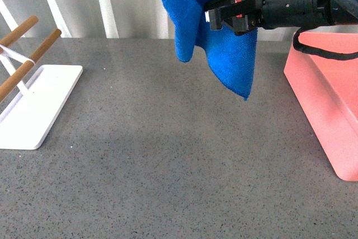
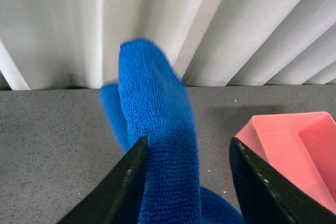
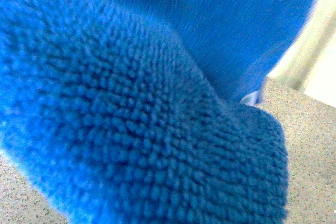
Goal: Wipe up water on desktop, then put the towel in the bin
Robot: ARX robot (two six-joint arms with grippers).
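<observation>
- The right gripper [image 1: 219, 16] is clamped on the towel [image 1: 224, 54], held above the desk [image 1: 168, 155]; the left gripper [image 2: 188, 145] is wide open.
- No water shows; the drop into the bin [image 1: 324, 93] remains.

White curtain [image 1: 126, 4] behind a speckled grey counter [image 1: 168, 183], in soft, even light.
The curtain hangs in tall vertical folds along the counter's far edge and closes off the whole back of the scene; the left wrist view shows grey shading between the folds. The counter is dark, stone-like and faintly glossy, with a diffuse shadow near its middle. At its left edge stands a white rack [image 1: 39, 104] with wooden bars [image 1: 19, 31].
</observation>
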